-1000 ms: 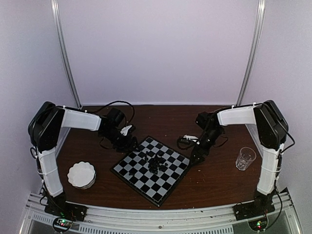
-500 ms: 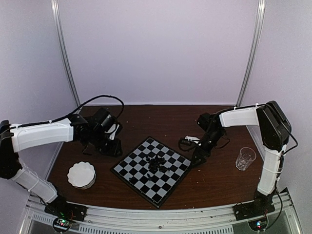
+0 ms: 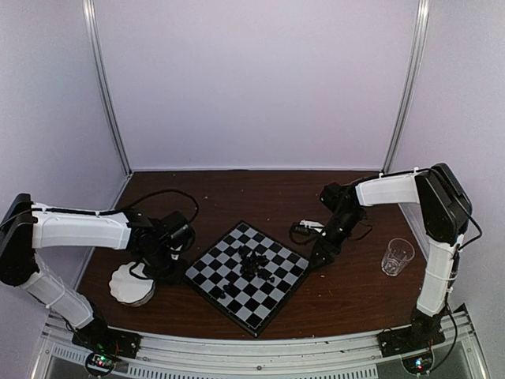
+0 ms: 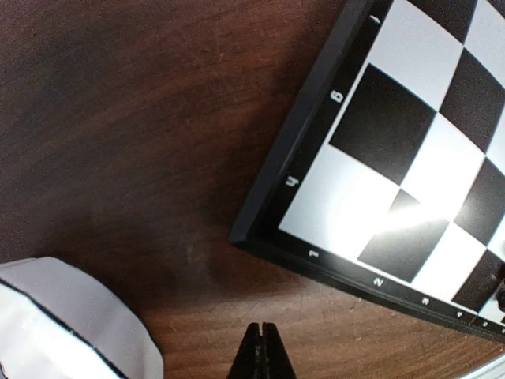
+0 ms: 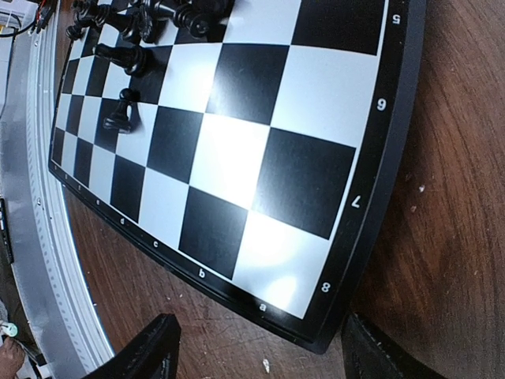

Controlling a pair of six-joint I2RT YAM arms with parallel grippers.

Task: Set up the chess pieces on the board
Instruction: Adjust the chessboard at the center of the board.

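The board (image 3: 243, 306) lies as a diamond in the middle of the table. The chess pieces (image 3: 254, 264) are heaped in a small black cluster near its centre, with a few strays around them. My left gripper (image 3: 163, 271) is shut and empty, low over bare wood between the white dish and the board's left corner (image 4: 241, 235); its fingertips (image 4: 263, 327) are pressed together. My right gripper (image 3: 318, 257) is open at the board's right corner (image 5: 319, 341), one finger (image 5: 150, 347) on each side of it. Several pieces (image 5: 126, 55) show at the far end of that view.
A round white scalloped dish (image 3: 131, 284) sits left of the board, and its rim (image 4: 75, 316) is close beside my left fingertips. A clear drinking glass (image 3: 397, 257) stands at the right. Cables trail behind both wrists.
My left arm has swung from the board's upper-left edge down towards the dish, and its gripper has gone from open to shut. The right arm has hardly moved.
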